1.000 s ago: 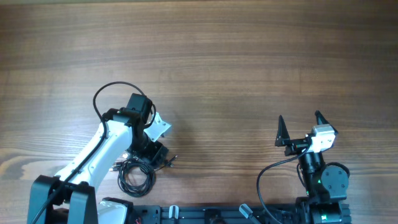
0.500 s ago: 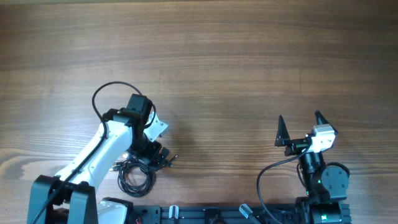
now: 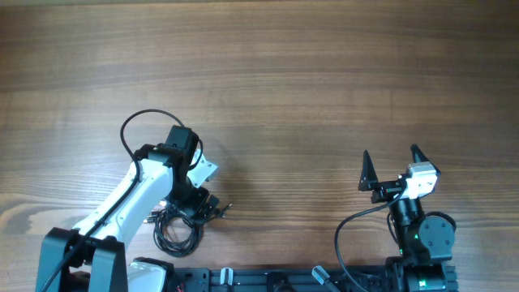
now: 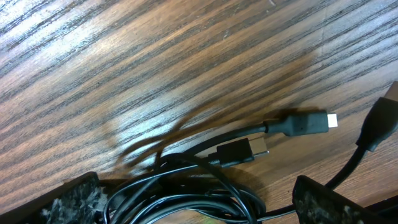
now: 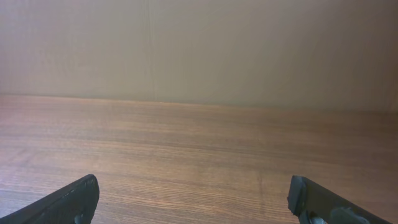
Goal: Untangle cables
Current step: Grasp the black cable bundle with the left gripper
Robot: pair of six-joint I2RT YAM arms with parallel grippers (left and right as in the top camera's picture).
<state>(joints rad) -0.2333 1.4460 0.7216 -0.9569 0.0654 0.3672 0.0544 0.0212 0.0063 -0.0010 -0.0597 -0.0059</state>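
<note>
Wood-grain table (image 3: pixel 324 81), beige wall (image 5: pixel 199 50) behind; cables (image 4: pixel 186 196) bunched between spread left jaws; right jaws spread wide, empty.

cables (image 3: pixel 177 230) tangled beside left arm (image 3: pixel 130 195), open tabletop (image 3: pixel 308 89) beyond

Cables (image 3: pixel 177 229): thin, black, tangled in one coiled bunch, flat on the counter (image 3: pixel 292 89) near the front-left edge. Two ends stick out to the right, just beside each other: a slim plug (image 4: pixel 303 123) with a metal tip and a wider flat plug (image 4: pixel 239 152).
</note>
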